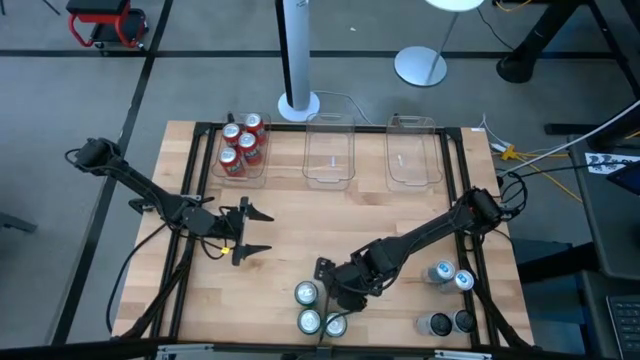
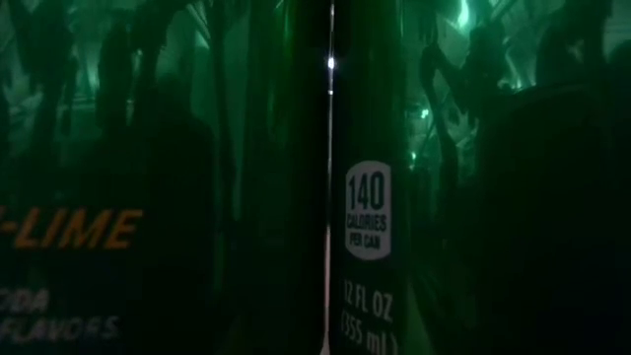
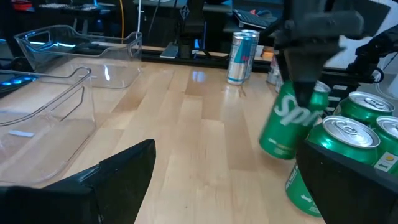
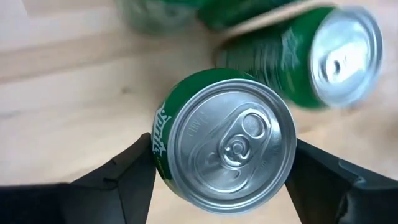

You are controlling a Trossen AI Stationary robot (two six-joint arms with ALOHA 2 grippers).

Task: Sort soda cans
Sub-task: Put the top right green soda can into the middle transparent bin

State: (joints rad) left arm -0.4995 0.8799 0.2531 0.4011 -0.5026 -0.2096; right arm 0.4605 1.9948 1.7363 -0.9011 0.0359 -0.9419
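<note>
My right gripper [image 1: 338, 290] hangs over the near middle of the table and is shut on a green soda can [image 4: 227, 146]. Three other green cans [image 1: 310, 322] stand on their bases just beside it. Several red cans [image 1: 240, 145] stand in the far left clear bin. Two blue and silver cans [image 1: 450, 276] and two dark cans [image 1: 449, 322] stand near the table's right edge. My left gripper [image 1: 252, 231] waits open over the left part of the table and touches nothing. The low view shows only green cans [image 2: 370, 217] right against the lens. My right gripper pinches the green can between its two fingers [image 4: 134, 171], one on each side of the can's upper wall [image 4: 160, 146] just below the silver top. The fingers come from above, pointing down. The can [image 3: 289, 118] tilts below them; I cannot tell whether its base is off the table.
Two clear bins [image 1: 328, 150] [image 1: 413, 150] sit along the far edge, right of the red cans' bin. A dark frame [image 1: 190, 200] runs along the table's sides. Bare wood [image 1: 330, 220] lies between the two grippers and the bins.
</note>
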